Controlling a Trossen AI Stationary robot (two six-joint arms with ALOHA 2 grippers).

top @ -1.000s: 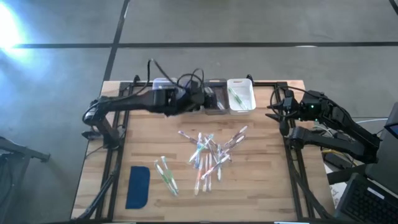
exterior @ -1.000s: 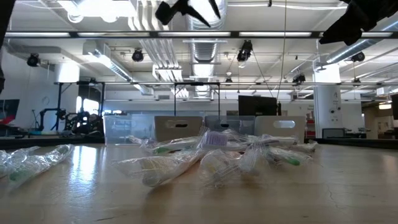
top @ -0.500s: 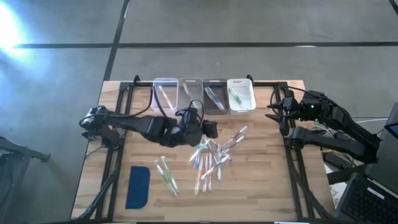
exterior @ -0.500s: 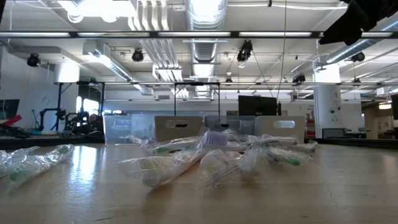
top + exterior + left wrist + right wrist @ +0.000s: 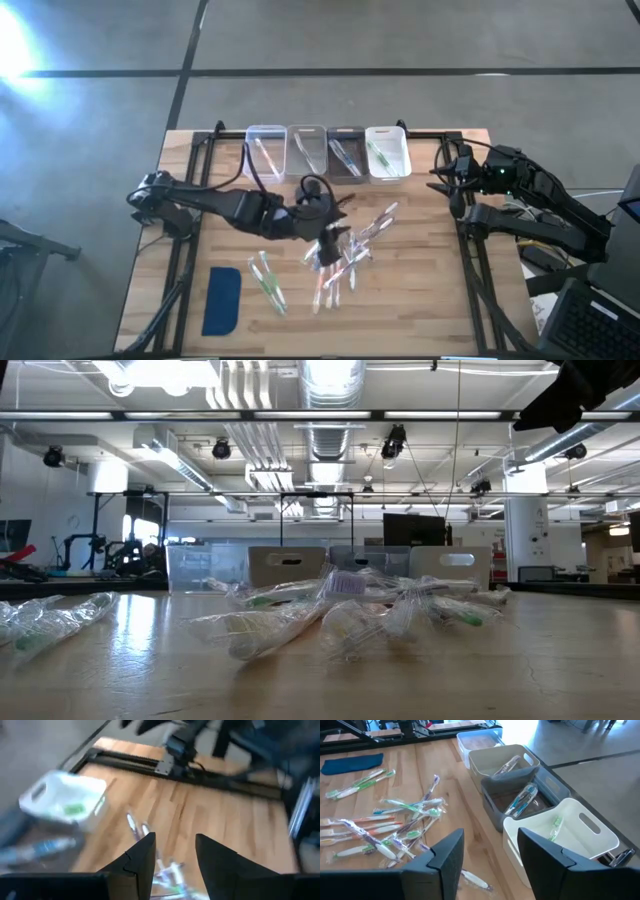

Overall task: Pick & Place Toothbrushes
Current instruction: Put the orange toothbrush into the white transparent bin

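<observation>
Several wrapped toothbrushes (image 5: 342,252) lie in a loose pile mid-table, also seen in the low view (image 5: 340,615) and right wrist view (image 5: 395,825). A few more toothbrushes (image 5: 268,280) lie near the left. My left gripper (image 5: 335,226) hangs open above the pile's far side with nothing between its fingers (image 5: 142,857); it stays above the low view's picture. My right gripper (image 5: 447,178) waits open at the table's right edge, pointing toward the bins, its fingers (image 5: 445,857) empty.
Four small bins stand in a row at the far edge: clear (image 5: 264,150), beige (image 5: 307,150), grey (image 5: 346,152), white (image 5: 388,153), each with a toothbrush or two inside. A flat blue pad (image 5: 222,300) lies near the left front corner.
My left gripper has swung from over the bins at the far edge toward the near edge, out above the toothbrush pile, and its wrist has rolled on the way. It is still moving. Toothbrushes and bins have stayed put.
</observation>
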